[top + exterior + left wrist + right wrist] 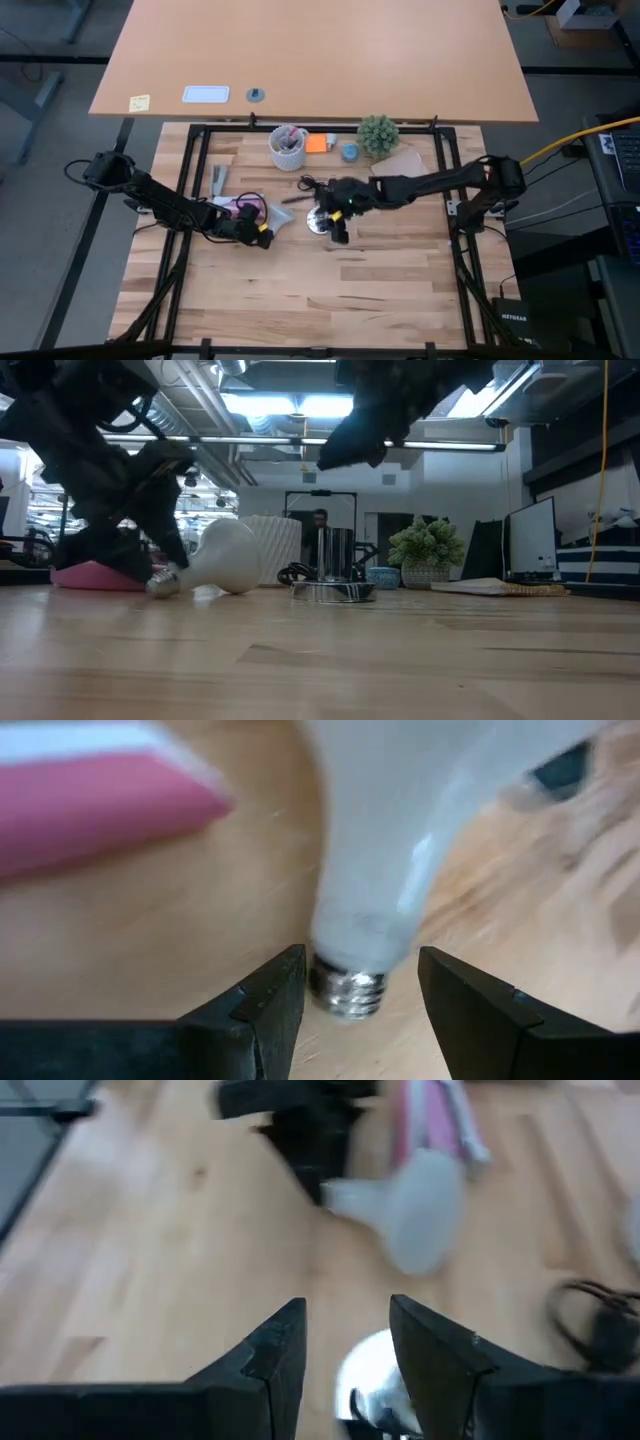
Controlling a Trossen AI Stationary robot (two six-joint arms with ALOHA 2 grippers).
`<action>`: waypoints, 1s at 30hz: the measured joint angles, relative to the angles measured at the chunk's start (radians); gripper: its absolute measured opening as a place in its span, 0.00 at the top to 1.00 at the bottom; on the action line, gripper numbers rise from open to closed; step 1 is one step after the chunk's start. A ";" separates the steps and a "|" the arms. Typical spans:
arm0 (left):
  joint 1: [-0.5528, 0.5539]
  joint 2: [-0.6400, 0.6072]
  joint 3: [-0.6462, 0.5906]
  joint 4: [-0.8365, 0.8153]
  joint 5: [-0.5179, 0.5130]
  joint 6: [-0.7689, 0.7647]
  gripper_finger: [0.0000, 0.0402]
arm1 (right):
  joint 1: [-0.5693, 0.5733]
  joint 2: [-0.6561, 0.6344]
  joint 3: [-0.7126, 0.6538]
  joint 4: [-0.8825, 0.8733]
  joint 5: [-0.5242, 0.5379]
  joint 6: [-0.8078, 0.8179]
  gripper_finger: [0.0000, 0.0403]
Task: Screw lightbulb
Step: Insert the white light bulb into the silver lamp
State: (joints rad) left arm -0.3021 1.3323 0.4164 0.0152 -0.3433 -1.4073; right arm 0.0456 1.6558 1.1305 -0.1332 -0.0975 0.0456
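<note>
The lightbulb (232, 558) lies on its side on the wooden table, white globe toward the fitting, silver screw base (350, 992) toward my left arm. My left gripper (360, 1005) is open, one finger on each side of the screw base, with a gap showing on both sides. The silvery round fitting (333, 575) stands upright a little to the right of the bulb. My right gripper (348, 1350) hangs open above the fitting (375, 1375), clear of it; in the low view it is high up (365, 430).
At the far side stand a white cup of pens (288, 148), an orange block (316, 143), a small blue thing (349, 152) and a green plant (378, 133). A pink object (245, 207) lies beside my left gripper. A black cord (310, 184) runs from the fitting.
</note>
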 joint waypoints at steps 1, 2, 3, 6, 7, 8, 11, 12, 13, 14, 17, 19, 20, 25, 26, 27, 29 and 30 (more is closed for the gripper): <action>0.000 0.000 0.000 0.018 -0.023 0.001 0.54 | 0.016 0.000 0.000 0.011 0.000 0.000 0.63; 0.000 0.000 0.000 0.034 -0.051 0.001 0.54 | 0.033 0.000 0.000 0.022 0.000 0.000 0.63; 0.001 0.000 0.000 0.048 -0.080 0.005 0.54 | 0.050 0.000 0.000 0.031 0.000 0.000 0.63; 0.002 0.000 0.000 0.056 -0.137 0.023 0.54 | 0.103 0.000 0.000 0.033 0.001 0.007 0.63; 0.003 0.000 0.000 0.055 -0.152 0.023 0.54 | 0.121 0.000 0.000 0.033 0.000 0.010 0.63; 0.003 0.000 0.000 0.056 -0.165 0.023 0.54 | 0.139 0.000 0.000 0.034 0.000 0.015 0.63; 0.004 0.000 0.000 0.057 -0.194 0.029 0.54 | 0.188 0.000 0.000 0.038 0.022 0.050 0.63; 0.004 0.000 0.000 0.057 -0.196 0.034 0.54 | 0.204 0.000 0.000 0.038 0.047 0.060 0.63; 0.004 0.000 0.000 0.060 -0.196 0.043 0.54 | 0.219 0.000 0.000 0.037 0.075 0.073 0.63; 0.004 0.000 0.000 0.067 -0.196 0.056 0.54 | 0.233 0.000 0.000 0.035 0.110 0.090 0.63; 0.004 0.000 0.000 0.123 -0.196 0.123 0.54 | 0.268 0.000 0.000 0.033 0.206 0.178 0.63; 0.004 0.000 0.000 0.160 -0.197 0.188 0.54 | 0.285 0.000 0.001 0.033 0.259 0.245 0.63; 0.004 0.000 0.000 0.173 -0.198 0.216 0.54 | 0.291 0.000 0.001 0.032 0.281 0.270 0.63; 0.004 0.000 0.000 0.184 -0.236 0.273 0.54 | 0.297 0.000 0.001 0.029 0.323 0.319 0.63; 0.004 0.000 0.000 0.181 -0.245 0.279 0.54 | 0.295 0.000 0.001 0.025 0.323 0.319 0.63; 0.004 0.000 0.000 0.180 -0.251 0.283 0.54 | 0.295 0.000 0.001 0.019 0.323 0.319 0.63; 0.004 0.000 0.000 0.180 -0.262 0.283 0.54 | 0.295 0.000 0.001 0.002 0.324 0.319 0.63; 0.004 0.000 0.000 0.181 -0.264 0.283 0.54 | 0.295 0.000 0.001 -0.013 0.325 0.318 0.63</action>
State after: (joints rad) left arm -0.2985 1.3323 0.4168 0.1959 -0.6069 -1.1244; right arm 0.3401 1.6558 1.1316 -0.1463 0.2272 0.3635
